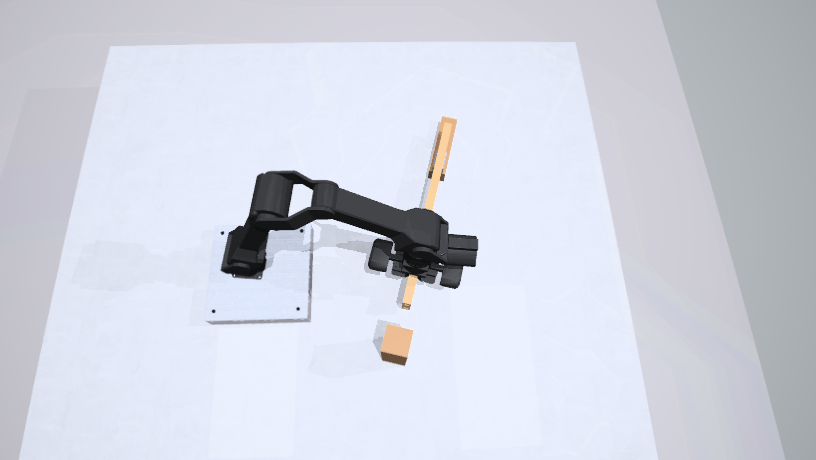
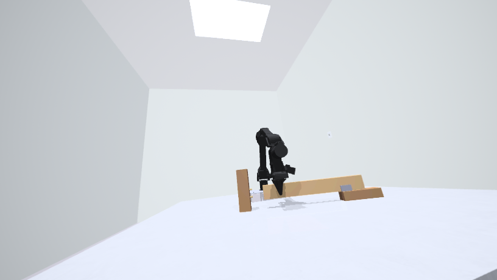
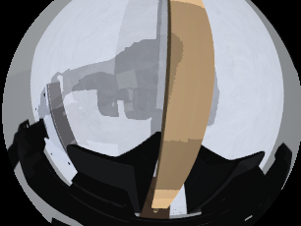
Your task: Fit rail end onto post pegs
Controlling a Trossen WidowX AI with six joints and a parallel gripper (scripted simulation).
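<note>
a: what do you have from the top?

b: i see the arm reaching out over the white surface. the pincer is clamped across the rail near its near end. that end pokes out past the wrist and stops short of the post, a gap between them. the far end lies in the bracket on the footboard block.

a: and the side camera?

b: there the pincer comes down from above, fingers closed on the rail, holding its near end off the surface. the rail rises slightly toward the far end, which sits at the block. the post stands upright, and its two pegs point at the rail end, not yet inside it.

a: wrist view?

b: the rail runs up the middle of the frame between the dark fingers, gripped on both sides. post and pegs are out of sight here.
</note>
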